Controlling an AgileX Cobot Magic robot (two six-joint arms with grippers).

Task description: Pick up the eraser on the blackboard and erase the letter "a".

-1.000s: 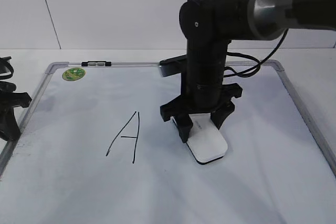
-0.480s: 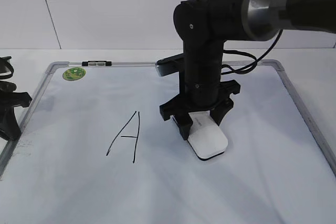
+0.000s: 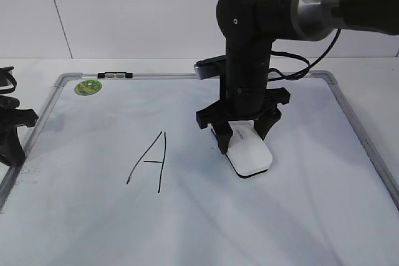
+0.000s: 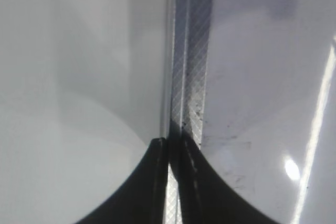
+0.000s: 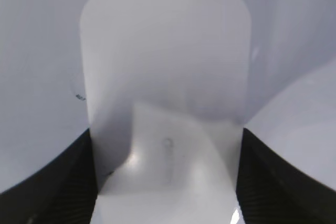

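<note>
Wiping is under way: the right tool (image 3: 245, 139) grips the white rounded plastic eraser (image 3: 249, 156) flat on the large silver-framed whiteboard (image 3: 75, 216), centre-right. No small "a" shows; next, probably lift away. Left tool (image 4: 173, 182) sits closed.

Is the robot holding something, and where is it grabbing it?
The right gripper holds the eraser by its two long sides, at the far end. The left gripper holds nothing.
</note>
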